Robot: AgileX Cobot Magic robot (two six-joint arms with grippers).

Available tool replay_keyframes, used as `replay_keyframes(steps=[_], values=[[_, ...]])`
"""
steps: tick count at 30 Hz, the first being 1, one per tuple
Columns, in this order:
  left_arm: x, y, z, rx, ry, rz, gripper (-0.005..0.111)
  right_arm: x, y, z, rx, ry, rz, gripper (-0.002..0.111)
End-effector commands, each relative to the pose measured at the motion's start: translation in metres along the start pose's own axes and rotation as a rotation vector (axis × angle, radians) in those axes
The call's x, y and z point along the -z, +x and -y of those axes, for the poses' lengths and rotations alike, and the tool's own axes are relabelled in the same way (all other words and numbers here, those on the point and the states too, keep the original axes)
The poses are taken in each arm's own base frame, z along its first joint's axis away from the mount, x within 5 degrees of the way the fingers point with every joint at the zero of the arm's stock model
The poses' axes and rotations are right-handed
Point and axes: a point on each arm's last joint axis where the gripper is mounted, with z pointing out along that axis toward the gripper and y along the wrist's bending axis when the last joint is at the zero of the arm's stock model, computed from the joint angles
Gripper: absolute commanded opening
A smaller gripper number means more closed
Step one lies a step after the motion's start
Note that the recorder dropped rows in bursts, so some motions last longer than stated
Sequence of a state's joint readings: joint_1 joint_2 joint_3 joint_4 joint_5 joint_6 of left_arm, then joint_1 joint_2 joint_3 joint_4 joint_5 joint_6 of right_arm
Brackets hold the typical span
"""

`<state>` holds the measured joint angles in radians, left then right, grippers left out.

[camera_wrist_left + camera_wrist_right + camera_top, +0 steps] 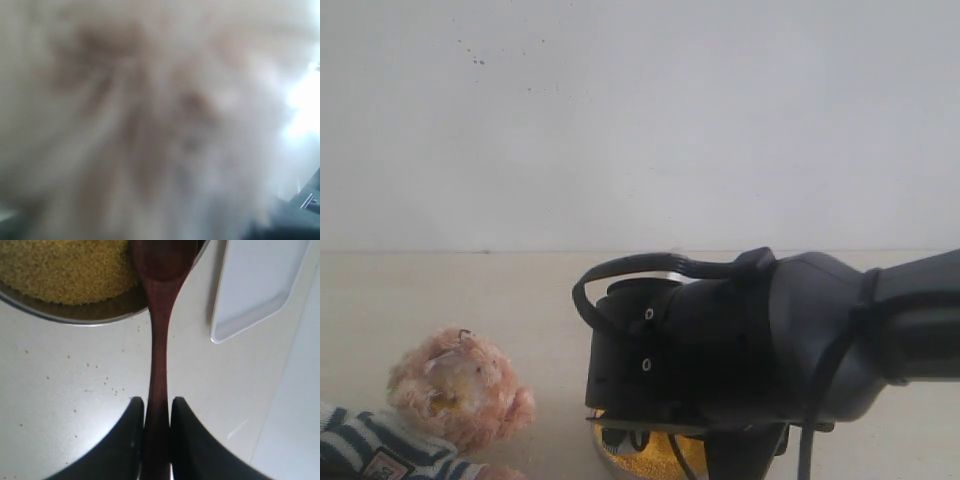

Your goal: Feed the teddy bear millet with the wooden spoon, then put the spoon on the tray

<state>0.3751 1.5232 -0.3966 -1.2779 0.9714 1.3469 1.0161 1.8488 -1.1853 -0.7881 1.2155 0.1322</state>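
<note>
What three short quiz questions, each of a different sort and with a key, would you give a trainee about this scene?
1. True or false: the right end effector is shut on the handle of the wooden spoon.
2. In the exterior view, on which side of the metal bowl does the teddy bear lie?
3. Choose one. The spoon's bowl is: A) over the metal bowl, beside the millet; B) inside a cup; C) at the teddy bear's mouth.
Key: 1 true; 2 the left side; 3 A.
</note>
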Motion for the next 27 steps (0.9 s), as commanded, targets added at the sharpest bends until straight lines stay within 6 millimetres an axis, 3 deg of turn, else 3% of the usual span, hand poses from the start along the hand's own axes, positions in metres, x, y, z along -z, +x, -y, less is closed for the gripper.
replay_keyframes(steps=[1, 27], values=[[0.000, 0.000, 0.001, 0.004, 0.019, 0.008, 0.004, -0.001, -0.002, 0.001, -0.015, -0.002, 0.026, 0.003], [0.000, 0.000, 0.001, 0.004, 0.019, 0.008, 0.004, 0.002, -0.015, -0.014, -0.134, -0.197, 0.159, 0.003]])
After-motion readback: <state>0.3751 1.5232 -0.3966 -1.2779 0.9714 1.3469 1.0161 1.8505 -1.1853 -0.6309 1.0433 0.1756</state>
